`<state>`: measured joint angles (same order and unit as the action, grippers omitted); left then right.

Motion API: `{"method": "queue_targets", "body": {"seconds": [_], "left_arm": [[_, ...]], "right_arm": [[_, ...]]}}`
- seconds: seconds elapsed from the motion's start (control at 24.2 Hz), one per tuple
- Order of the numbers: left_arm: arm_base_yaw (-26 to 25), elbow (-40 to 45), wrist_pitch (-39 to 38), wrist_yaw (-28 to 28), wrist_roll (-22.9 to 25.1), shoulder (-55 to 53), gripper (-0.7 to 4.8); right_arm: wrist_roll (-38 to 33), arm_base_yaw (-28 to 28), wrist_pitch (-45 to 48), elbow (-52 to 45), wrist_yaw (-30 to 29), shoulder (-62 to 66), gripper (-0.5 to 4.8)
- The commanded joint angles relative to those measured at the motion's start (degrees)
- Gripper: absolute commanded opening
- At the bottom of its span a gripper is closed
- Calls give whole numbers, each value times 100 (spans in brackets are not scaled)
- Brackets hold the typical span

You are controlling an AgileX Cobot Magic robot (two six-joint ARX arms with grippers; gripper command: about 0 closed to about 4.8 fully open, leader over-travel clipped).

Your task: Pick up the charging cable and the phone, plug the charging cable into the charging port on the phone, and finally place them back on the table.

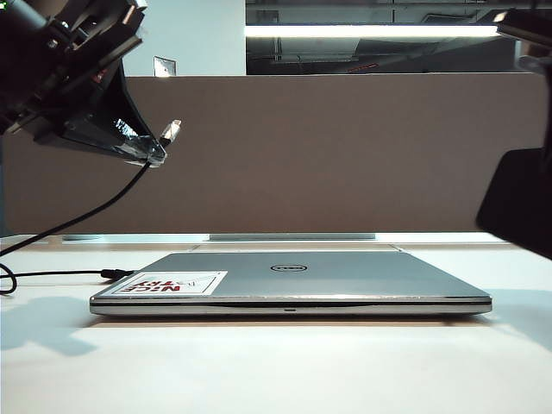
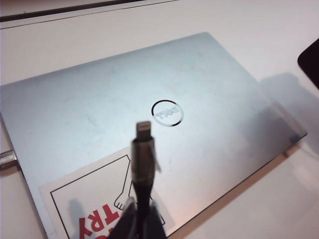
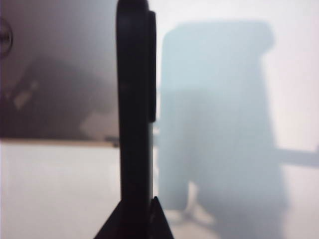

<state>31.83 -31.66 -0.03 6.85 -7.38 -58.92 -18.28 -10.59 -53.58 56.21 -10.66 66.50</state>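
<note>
Left gripper (image 1: 148, 153): upper left of the exterior view, fingers clamped on the charging cable (image 2: 142, 164) just behind its plug.
Right gripper (image 3: 135, 216): fingers pinching the phone (image 3: 134, 99) edge-on; in the exterior view the phone is a dark mass at the right edge.
Cable axis: plug points up and right toward frame centre, cord trailing down to the surface (image 1: 276, 371).
Phone axis: long axis runs straight out from the fingers.
Between them: closed laptop (image 1: 293, 280).
Risk: port not visible; a tilted plug could scrape the casing or twist in the grip.
</note>
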Motion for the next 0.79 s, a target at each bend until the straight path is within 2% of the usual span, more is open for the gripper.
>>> {"method": "queue_targets", "body": {"seconds": [0.04,0.25,0.66,0.79], "left_arm": [[37,-39,57,4,-15,20,-6],[39,-39,55,4,-17,20,-6],[39,-39,55,4,-15,20,-6],[39,-39,52,4,-17,20,-6]], "right_arm": [[33,-247,-190,57,321,116,-9],[35,-411,-643,57,474,662,-9],[42,-411,-581,55,424,1211,-8],[55,-411,-575,55,284,1331,39]]}}
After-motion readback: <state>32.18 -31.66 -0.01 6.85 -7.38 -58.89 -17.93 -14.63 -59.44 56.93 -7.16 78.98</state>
